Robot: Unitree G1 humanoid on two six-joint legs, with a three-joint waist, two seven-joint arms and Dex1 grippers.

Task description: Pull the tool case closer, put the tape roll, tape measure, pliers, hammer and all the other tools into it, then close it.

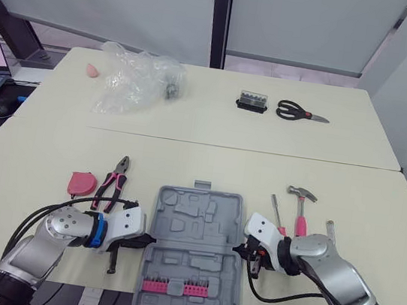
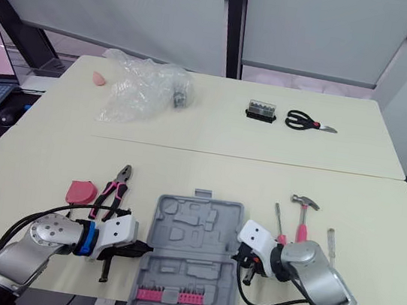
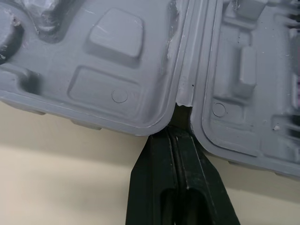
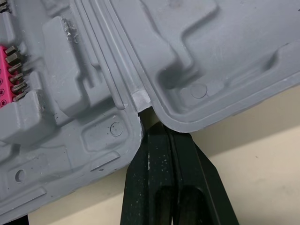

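Left pincer (image 3: 177, 137) and right pincer (image 4: 161, 130): both fully closed, holding nothing, tips at opposite hinge notches of the open tool case (image 1: 193, 223), lying at the near edge of the surface (image 1: 209, 165).

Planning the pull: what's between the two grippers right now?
The open tool case, its hinge line running from left gripper to right gripper, in both eye views.
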